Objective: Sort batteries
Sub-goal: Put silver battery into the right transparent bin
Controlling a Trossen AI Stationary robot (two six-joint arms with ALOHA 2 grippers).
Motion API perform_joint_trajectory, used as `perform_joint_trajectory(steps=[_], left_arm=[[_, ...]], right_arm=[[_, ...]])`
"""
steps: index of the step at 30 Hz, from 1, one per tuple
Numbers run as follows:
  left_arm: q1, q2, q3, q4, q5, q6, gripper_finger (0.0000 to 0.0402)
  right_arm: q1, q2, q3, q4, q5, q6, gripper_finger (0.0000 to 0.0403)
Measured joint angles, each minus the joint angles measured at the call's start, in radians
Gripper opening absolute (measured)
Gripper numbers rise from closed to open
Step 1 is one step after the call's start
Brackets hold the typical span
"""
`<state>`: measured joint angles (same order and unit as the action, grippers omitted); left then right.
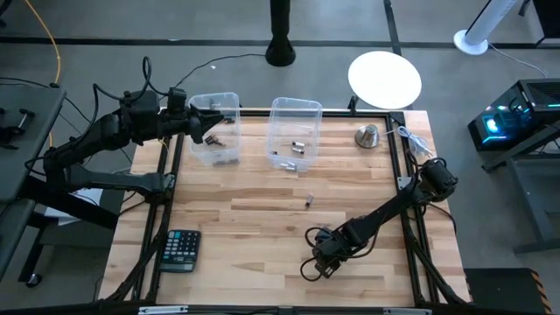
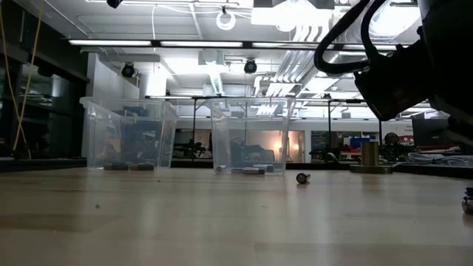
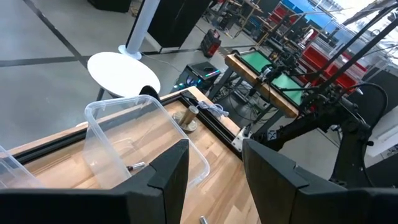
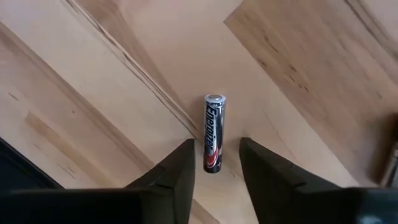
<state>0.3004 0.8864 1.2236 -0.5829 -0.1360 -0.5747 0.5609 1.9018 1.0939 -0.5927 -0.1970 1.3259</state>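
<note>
The right gripper [image 4: 214, 163], at six o'clock on the light wooden worktop [image 1: 254, 219], sets its parted fingers astride a black-and-silver cylindrical battery [image 4: 213, 132], evidently to grasp it, while the left gripper [image 3: 214, 171], fingers apart, hovers over the clear plastic bin [image 1: 213, 128] at eleven o'clock.

The wooden table [image 1: 254, 227] carries two clear bins [image 1: 215, 129], a calculator [image 1: 180, 250], a metal bell [image 1: 367, 136] and loose batteries [image 1: 309, 201].

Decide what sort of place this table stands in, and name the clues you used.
Probably a robotics lab or workshop. Two arms are mounted at a wooden table, exposed ceiling ducts and strip lights run overhead, and other framed benches with equipment stand on the bare floor beyond.
</note>
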Motion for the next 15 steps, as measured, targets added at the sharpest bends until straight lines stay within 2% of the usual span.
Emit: perform_joint_trajectory(steps=[6,15], left_arm=[[0.000,0.000,0.000,0.000,-0.004,0.001,0.0145],[0.000,0.000,0.000,0.004,-0.016,0.003,0.0145]], right_arm=[[-0.011,0.006,0.000,-0.018,0.004,-0.007,0.0075],[-0.027,0.003,-0.002,-0.024,-0.013,-0.087,0.0013]])
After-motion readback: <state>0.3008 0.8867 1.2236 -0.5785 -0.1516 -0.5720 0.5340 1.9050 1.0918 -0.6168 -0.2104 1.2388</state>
